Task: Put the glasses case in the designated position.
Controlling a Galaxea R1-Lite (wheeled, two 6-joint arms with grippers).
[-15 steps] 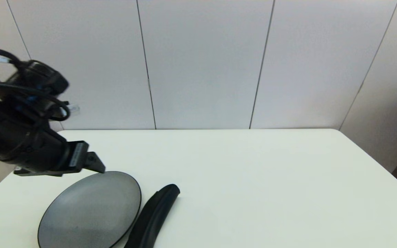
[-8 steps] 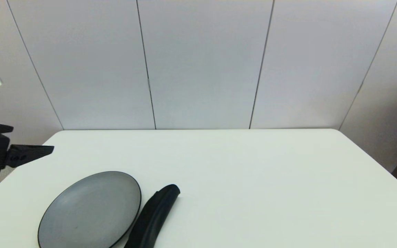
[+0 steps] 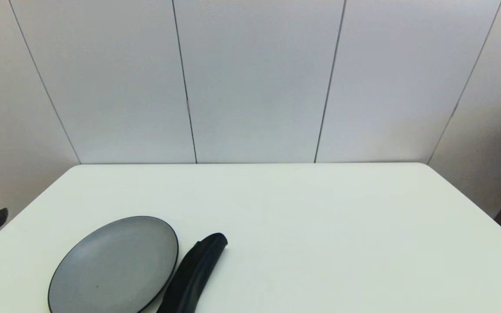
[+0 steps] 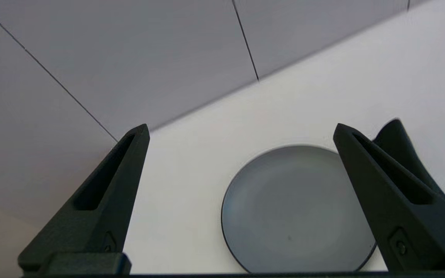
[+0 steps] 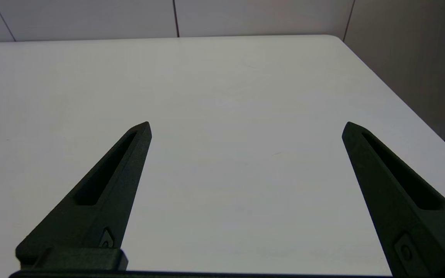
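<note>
The glasses case lies on the surface just beside the plate — we'd bring our left pincer, fingers apart, squarely across its narrow width; right pincer idle, apart

The glasses case is matte black, long and slightly curved, closed. It lies flat on the white desk, angled, just beside the right rim of the round grey plate.
</note>
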